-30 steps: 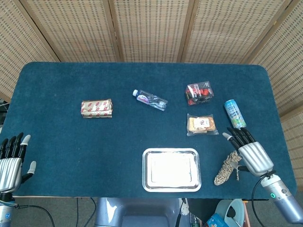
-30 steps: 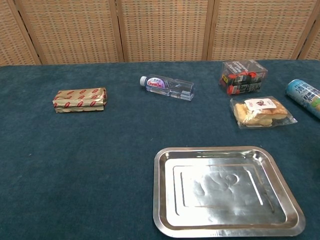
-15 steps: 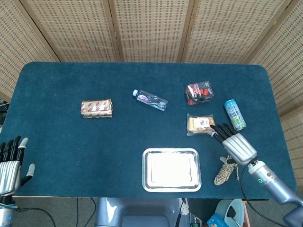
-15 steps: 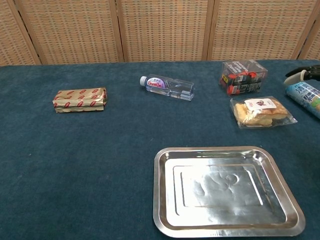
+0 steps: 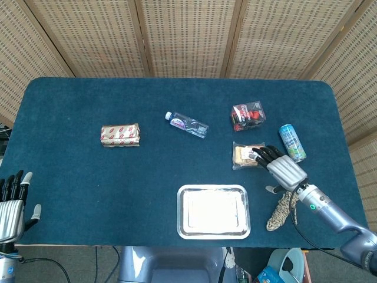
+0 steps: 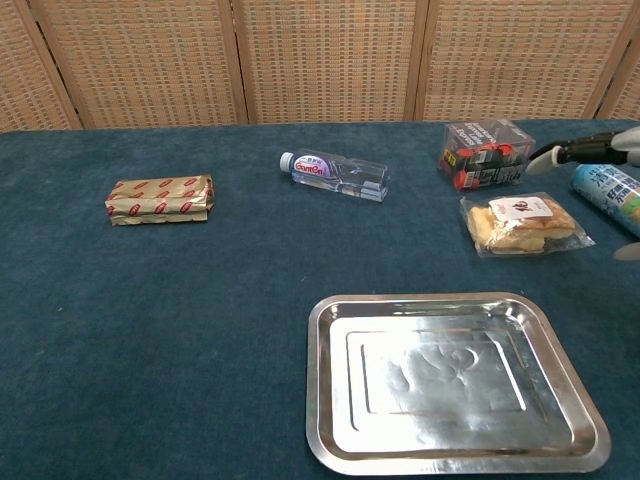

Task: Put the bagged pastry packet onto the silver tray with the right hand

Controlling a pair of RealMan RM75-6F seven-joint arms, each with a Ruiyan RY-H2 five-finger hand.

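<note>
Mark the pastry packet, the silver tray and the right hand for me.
pastry packet (image 6: 522, 224), chest view, on the pastries under the clear bag.
silver tray (image 5: 213, 189), head view, on its far rim.
right hand (image 5: 285, 170), head view, on the silver back of the hand.

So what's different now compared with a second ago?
The right hand has slid left across the table, and its fingers now hover over the pastry packet, holding nothing yet. The left hand dropped slightly lower. The packet, tray, bottle and can haven't moved.

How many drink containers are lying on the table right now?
2. A clear water bottle lies near the table's middle, toward the back; a blue can lies at the right, beside the pastry packet. None looks hidden.
</note>
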